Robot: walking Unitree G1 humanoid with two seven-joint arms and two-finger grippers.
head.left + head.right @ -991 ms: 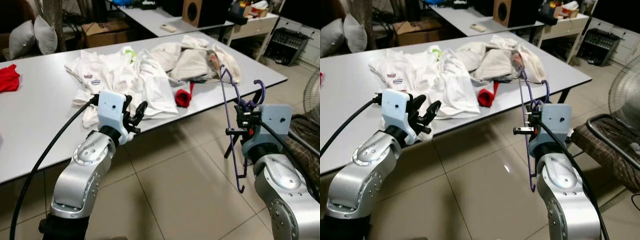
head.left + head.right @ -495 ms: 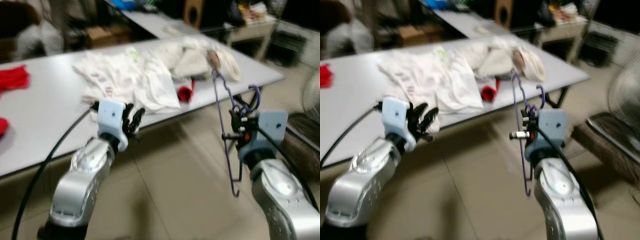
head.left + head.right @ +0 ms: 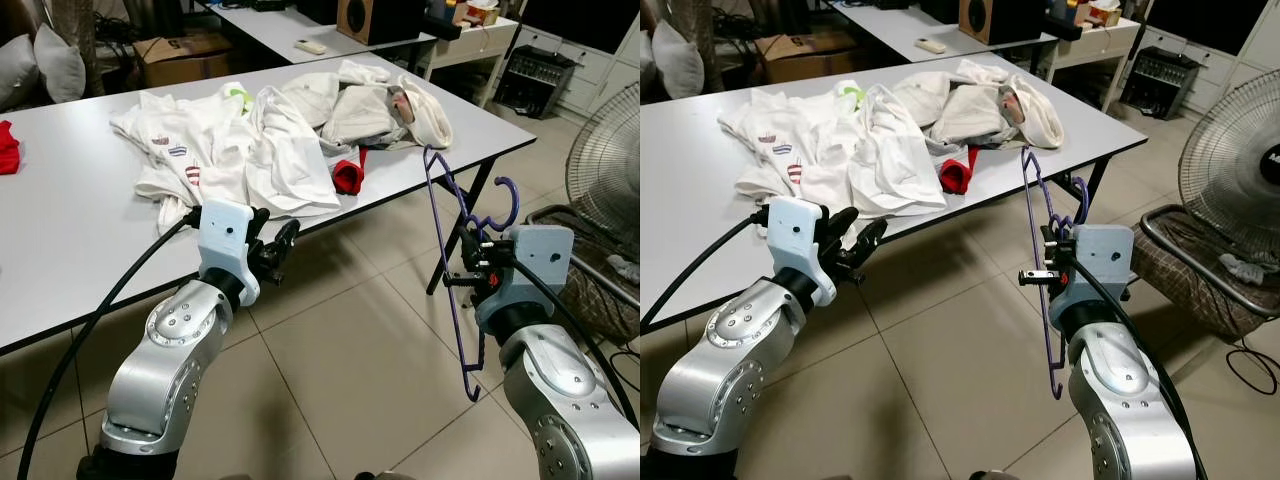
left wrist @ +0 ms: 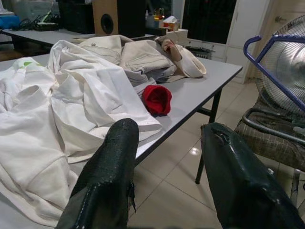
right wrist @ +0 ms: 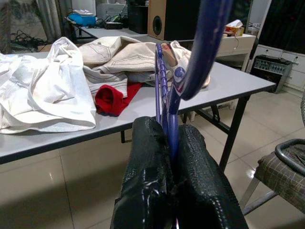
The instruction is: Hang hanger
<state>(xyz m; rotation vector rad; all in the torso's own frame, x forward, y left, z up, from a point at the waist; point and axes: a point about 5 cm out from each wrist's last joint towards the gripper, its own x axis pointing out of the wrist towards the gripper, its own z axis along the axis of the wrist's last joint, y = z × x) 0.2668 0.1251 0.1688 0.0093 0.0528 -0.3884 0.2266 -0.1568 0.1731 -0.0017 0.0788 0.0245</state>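
A purple wire hanger [image 3: 447, 262] stands upright in the air, and my right gripper [image 3: 478, 268] is shut on it near its neck. Its hook [image 3: 508, 193] curls above the wrist, and the frame reaches down toward the tiled floor. The right wrist view shows the purple hanger [image 5: 177, 81] pinched between the two black fingers [image 5: 147, 167]. My left gripper [image 3: 272, 247] hovers open and empty at the front edge of the long white table [image 3: 60, 230], with its fingers [image 4: 107, 171] spread wide.
White and beige clothes [image 3: 270, 130] are piled on the table with a red cloth [image 3: 347, 176] near the edge. A standing fan [image 3: 605, 170] and a chair [image 3: 590, 270] are at the right. Open tiled floor [image 3: 350, 360] lies ahead.
The camera has shifted, so the table sits farther left and the fan shows more. The earlier blur is gone. Both grippers have moved, the right still holding the hanger and the left still empty.
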